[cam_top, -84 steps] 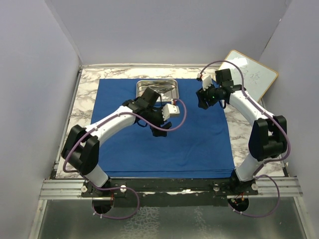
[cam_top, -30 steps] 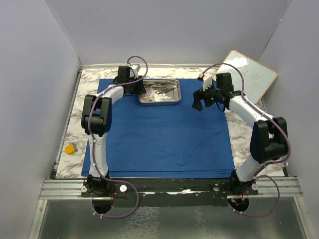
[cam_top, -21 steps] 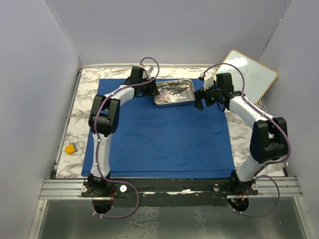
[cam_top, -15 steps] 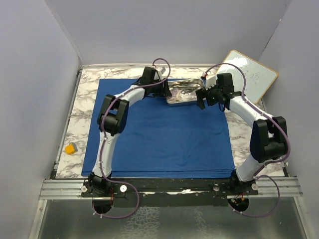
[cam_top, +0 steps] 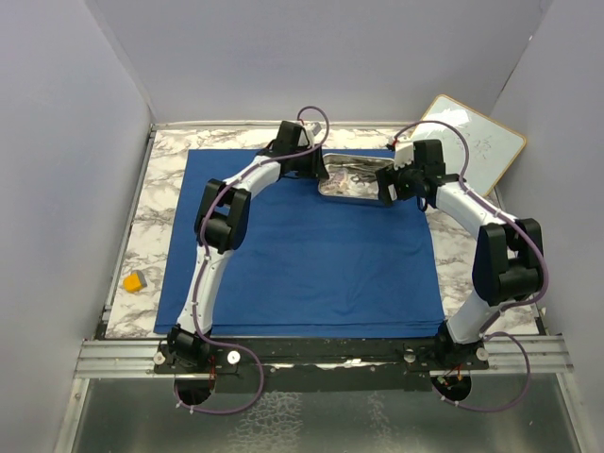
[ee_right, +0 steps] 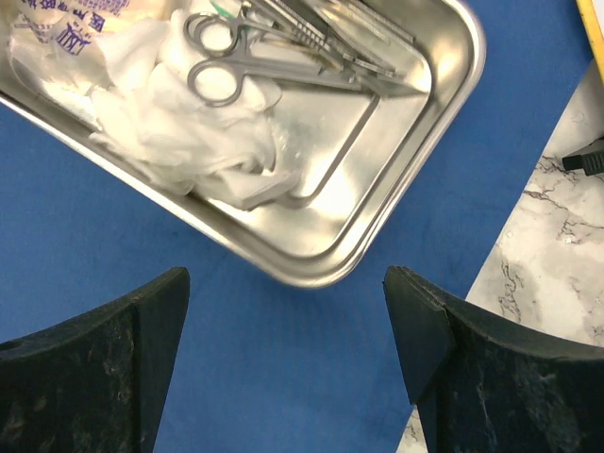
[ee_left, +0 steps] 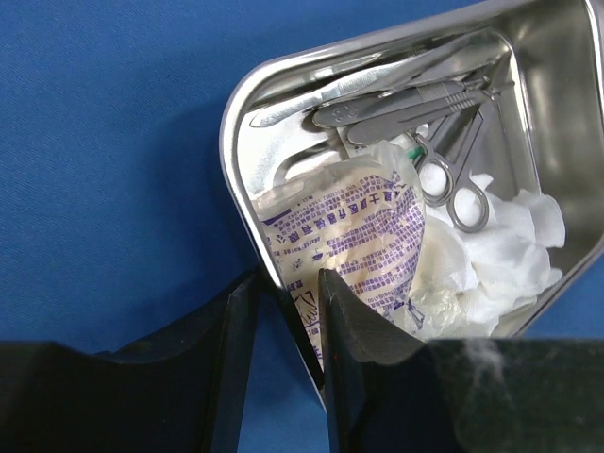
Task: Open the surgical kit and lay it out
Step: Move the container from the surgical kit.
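On the marble table (cam_top: pixel 160 189), a big blue cloth (cam_top: pixel 311 264) lies spread flat and covers most of the top. A whiteboard (cam_top: pixel 472 142) leans at the far right corner, off the cloth.

The left arm (cam_top: pixel 222 217) reaches far up and across to the back of the cloth, and the right arm (cam_top: pixel 472 208) curves in from the other side. Both meet at a shallow steel tray (cam_top: pixel 349 196), which sits on the cloth near its far edge, right of the middle.

The left gripper (ee_left: pixel 286 283) is partly open over the tray's rim, one finger outside the wall and the other inside it, with the tray turned at an angle in the left wrist view. The right gripper (ee_right: pixel 285 276) has its fingers spread wide apart, with the tray's near corner just ahead of the gap. I cannot tell whether it touches the tray.

Inside the tray lies a clear packet (ee_left: pixel 354 236) with purple print, next to the inner finger. White gauze (ee_left: pixel 510 245) is bunched beside it. Small scissors (ee_left: pixel 462 179) rest partly on the gauze, and a few slim steel tools (ee_left: pixel 377 94) lie along the far wall.

A small yellow block (cam_top: pixel 135 280) sits on the bare table left of the cloth.
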Motion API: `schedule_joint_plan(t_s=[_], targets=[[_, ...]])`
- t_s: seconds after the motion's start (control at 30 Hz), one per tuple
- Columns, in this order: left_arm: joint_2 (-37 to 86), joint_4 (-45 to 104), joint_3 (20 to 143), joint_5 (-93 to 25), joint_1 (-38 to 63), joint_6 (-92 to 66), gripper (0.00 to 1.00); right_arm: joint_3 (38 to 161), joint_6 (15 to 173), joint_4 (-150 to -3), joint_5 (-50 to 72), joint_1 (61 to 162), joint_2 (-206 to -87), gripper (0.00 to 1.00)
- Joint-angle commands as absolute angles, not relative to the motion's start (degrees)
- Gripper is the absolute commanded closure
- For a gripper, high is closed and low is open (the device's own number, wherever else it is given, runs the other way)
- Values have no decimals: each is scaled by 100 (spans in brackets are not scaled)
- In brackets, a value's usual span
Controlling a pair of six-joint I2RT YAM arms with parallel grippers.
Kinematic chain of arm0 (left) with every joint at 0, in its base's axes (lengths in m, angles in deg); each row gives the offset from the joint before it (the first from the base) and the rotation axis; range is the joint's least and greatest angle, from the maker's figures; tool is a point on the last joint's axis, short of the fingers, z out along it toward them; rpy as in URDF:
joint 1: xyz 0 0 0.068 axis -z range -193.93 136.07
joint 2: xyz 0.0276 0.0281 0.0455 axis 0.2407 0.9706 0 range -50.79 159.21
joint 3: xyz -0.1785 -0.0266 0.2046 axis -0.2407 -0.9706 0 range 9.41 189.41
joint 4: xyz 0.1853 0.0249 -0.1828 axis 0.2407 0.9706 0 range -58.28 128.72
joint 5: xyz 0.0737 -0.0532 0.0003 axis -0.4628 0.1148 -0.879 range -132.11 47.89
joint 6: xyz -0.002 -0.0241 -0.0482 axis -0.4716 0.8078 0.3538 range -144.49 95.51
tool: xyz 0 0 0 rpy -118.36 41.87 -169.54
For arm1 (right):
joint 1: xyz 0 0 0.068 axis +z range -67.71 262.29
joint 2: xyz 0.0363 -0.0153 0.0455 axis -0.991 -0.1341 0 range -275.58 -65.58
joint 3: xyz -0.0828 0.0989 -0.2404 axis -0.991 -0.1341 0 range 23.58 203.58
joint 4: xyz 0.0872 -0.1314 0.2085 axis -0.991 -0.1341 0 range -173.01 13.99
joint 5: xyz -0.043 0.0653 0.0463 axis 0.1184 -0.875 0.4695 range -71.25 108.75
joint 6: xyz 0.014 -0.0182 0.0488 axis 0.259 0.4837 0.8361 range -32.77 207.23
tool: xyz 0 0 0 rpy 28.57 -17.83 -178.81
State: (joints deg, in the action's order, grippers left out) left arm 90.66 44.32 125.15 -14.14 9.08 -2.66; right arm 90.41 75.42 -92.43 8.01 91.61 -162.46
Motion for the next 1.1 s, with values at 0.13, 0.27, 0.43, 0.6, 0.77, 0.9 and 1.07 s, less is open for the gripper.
schedule_joint_plan(t_s=[0.13, 0.27, 0.43, 0.6, 0.77, 0.9, 1.07], targets=[[8925, 4859, 12398, -1392, 1077, -414, 66, 9054, 7555, -9091, 712, 9126, -16421, 16], [8811, 4858, 12223, -1447, 1161, -111, 66, 9093, 7528, -9138, 611, 9123, -16469, 16], [8698, 4709, 11882, -1243, 1191, 398, 60, 9148, 7501, -9209, 557, 9125, -16544, 16], [8576, 4444, 11556, -955, 1201, 576, 54, 9184, 7476, -9243, 554, 9126, -16548, 16], [8513, 4353, 11506, -740, 1196, 469, 46, 9366, 7361, -9427, 154, 9126, -16613, 16], [8320, 4323, 11384, -771, 1165, 88, 41, 9569, 7213, -9606, -383, 9126, -16625, 16], [7976, 4438, 11216, -963, 1126, -733, 35, 9931, 7207, -9770, -831, 9134, -16816, 16]])
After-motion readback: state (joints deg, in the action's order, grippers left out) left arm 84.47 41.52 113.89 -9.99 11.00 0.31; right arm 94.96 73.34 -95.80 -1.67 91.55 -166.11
